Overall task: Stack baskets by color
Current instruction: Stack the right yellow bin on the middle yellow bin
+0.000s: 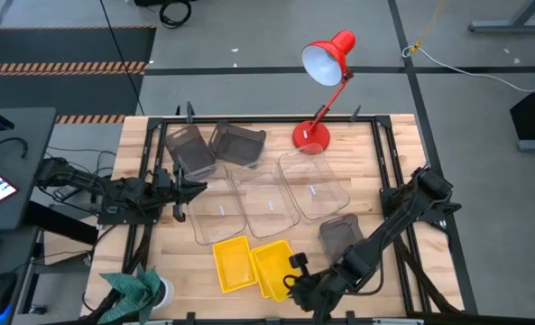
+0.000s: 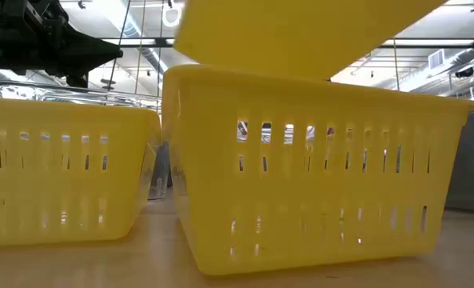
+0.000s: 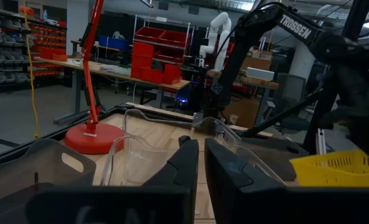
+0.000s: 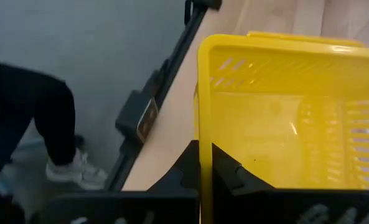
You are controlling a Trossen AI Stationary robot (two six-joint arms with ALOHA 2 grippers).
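My right gripper (image 1: 294, 275) (image 4: 204, 165) is shut on a yellow basket (image 1: 272, 262) (image 2: 300, 32) near the table's front edge. That basket hangs tilted over a second yellow basket (image 2: 316, 168). Left of them a third yellow basket (image 1: 233, 264) (image 2: 61, 172) stands on the table. Three clear baskets (image 1: 267, 203) lie side by side mid-table. Two grey baskets (image 1: 188, 149) (image 1: 237, 144) sit at the far left, and another (image 1: 341, 235) sits right of centre. My left gripper (image 1: 199, 190) (image 3: 201, 168) waits at the left beside the clear baskets, shut and with nothing in it. My right gripper pinches one side wall of the yellow basket at its rim (image 4: 203, 134), one finger (image 4: 187, 165) outside the wall and one (image 4: 228, 171) inside. The fingers slant down at it from the table's right near side. The basket is tilted, its bottom (image 2: 300, 32) raised above the yellow basket below.
A red desk lamp (image 1: 326, 63) stands at the far edge, its base (image 1: 310, 135) beside the clear baskets. A teal cloth (image 1: 136, 289) lies at the near left corner. Dark rails (image 1: 389, 153) frame the table. A person's leg and shoe (image 4: 66, 162) show beyond the near edge.
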